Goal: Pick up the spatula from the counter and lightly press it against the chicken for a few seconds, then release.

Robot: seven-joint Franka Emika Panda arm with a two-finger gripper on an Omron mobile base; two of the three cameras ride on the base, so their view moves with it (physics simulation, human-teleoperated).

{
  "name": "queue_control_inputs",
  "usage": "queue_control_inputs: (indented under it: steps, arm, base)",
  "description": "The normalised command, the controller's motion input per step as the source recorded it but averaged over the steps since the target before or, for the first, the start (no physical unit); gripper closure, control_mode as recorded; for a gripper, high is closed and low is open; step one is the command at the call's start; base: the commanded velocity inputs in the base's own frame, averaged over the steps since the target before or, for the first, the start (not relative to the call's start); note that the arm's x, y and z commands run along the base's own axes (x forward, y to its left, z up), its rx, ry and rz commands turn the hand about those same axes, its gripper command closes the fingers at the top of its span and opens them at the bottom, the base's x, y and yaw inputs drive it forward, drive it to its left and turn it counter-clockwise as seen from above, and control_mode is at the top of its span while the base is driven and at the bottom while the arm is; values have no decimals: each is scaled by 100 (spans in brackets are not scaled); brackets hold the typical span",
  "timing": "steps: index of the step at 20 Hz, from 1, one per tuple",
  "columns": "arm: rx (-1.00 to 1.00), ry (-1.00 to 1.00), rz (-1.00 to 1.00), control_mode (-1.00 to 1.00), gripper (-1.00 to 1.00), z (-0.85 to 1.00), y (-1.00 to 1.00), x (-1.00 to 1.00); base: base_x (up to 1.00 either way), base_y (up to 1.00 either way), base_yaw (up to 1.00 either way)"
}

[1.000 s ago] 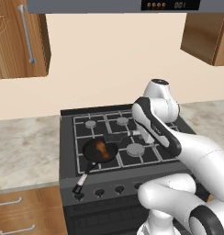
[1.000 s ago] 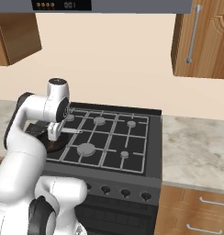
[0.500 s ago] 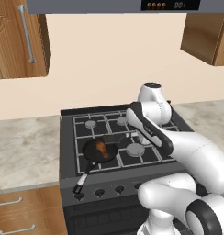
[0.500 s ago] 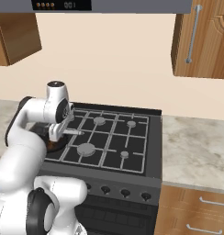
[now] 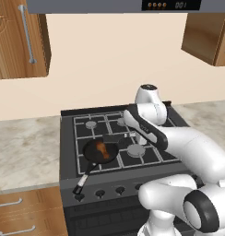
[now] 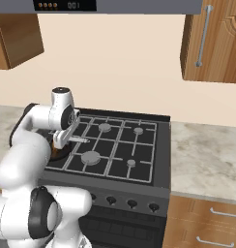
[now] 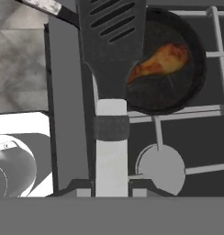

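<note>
Beneath my gripper [image 7: 111, 189] lies the stove [image 5: 68, 152], its dark grates running out ahead of my fingers and to either side. The marble counter [image 7: 22, 55] sits off to one side of the tool, beyond the stove's edge.

On the burner just ahead of my fingertips stands the black pan [image 7: 187, 92], with its handle [image 7: 45, 4] pointing away past the far corner of the tool.

My jaws are clamped on the pale handle of the spatula [image 7: 110, 69]. It runs straight out from between my fingertips, and its slotted black blade reaches over the near side of the pan's rim.

The chicken [image 7: 162, 59], a browned drumstick, lies in the pan right beside the blade. Its narrow end just meets the blade's edge as I look along the tool. I cannot tell whether the blade touches the meat or hangs above it.

As I judge it, the pickup is done, since the spatula is off the counter and in my grip at the pan. What is left is to settle the blade squarely on the drumstick, hold a light press for a few seconds, then let go.
</note>
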Motion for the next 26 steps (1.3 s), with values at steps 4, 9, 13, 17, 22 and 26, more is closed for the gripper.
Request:
queue_control_inputs:
  steps: [4, 9, 13, 17, 22, 26]
  arm:
    - [-1, 9, 0, -100, 100, -27, 0, 19]
    - [-7, 2, 0, -100, 100, -10, 0, 6]
    - [-10, 1, 0, -100, 100, -7, 0, 0]
    - [-9, 1, 0, -100, 100, -16, 5, 10]
    - [-5, 0, 0, -100, 100, -13, 9, 17]
    - [-5, -1, 0, -100, 100, -12, 1, 14]
  base:
    - [0, 0, 0]
    - [0, 0, 0]
    - [0, 0, 0]
    - [0, 0, 0]
    - [0, 0, 0]
    - [0, 0, 0]
